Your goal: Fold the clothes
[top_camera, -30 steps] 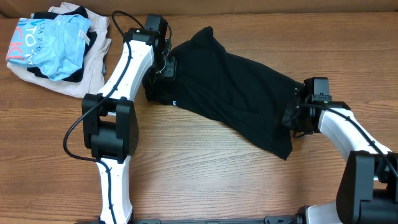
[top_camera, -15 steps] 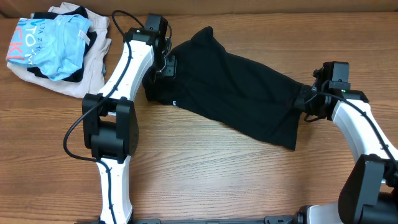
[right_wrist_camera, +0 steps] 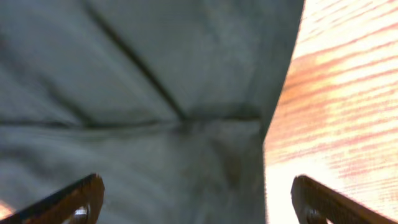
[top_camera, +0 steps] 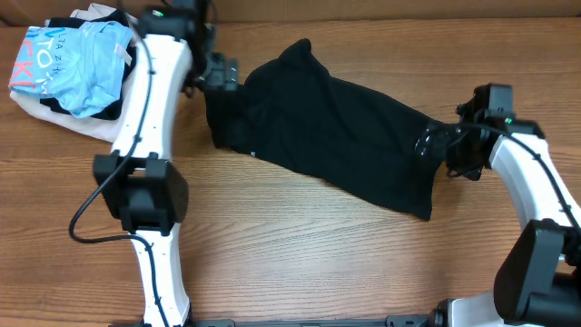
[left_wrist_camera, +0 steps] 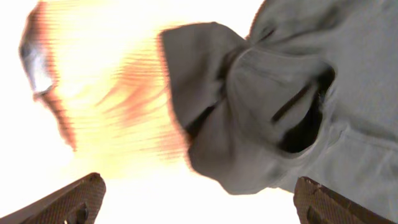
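Overhead, the black garment (top_camera: 336,136) lies unfolded; left gripper (top_camera: 221,75) and right gripper (top_camera: 438,145), jaws apart and empty, next need corner grasps.

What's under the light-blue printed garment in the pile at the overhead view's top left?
A beige cloth lies under the light-blue printed garment, with a strip of dark fabric showing between them. Anything else beneath the pile's middle is covered.

You are looking at a light-blue printed garment (top_camera: 77,59) lying bunched on a beige cloth (top_camera: 41,107), both sitting at the far-left corner of the wooden table (top_camera: 300,254).
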Controlling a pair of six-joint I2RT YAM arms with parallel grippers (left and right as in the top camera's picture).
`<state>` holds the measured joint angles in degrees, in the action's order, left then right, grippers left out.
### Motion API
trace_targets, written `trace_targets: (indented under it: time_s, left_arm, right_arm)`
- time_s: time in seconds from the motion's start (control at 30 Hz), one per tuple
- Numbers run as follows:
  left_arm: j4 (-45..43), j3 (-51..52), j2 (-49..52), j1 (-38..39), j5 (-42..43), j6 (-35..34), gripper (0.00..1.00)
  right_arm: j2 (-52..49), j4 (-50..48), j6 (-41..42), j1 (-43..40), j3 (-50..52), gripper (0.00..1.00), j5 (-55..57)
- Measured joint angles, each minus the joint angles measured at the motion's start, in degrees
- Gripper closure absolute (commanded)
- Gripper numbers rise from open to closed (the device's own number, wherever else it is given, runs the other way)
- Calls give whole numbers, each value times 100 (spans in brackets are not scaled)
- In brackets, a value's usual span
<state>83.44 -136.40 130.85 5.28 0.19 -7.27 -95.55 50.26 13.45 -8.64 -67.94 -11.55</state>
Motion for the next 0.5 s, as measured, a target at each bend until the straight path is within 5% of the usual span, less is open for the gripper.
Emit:
trace_targets:
  time_s: [0.23,0.5]
  left_arm:
    - [1132,-304,-11,-149,48,17,0]
    - [957,938,-11,-74,81,17,4]
  right_arm:
    - [417,903,2,90,-334,0,-181]
    - [431,887,33,350,153,7,-221]
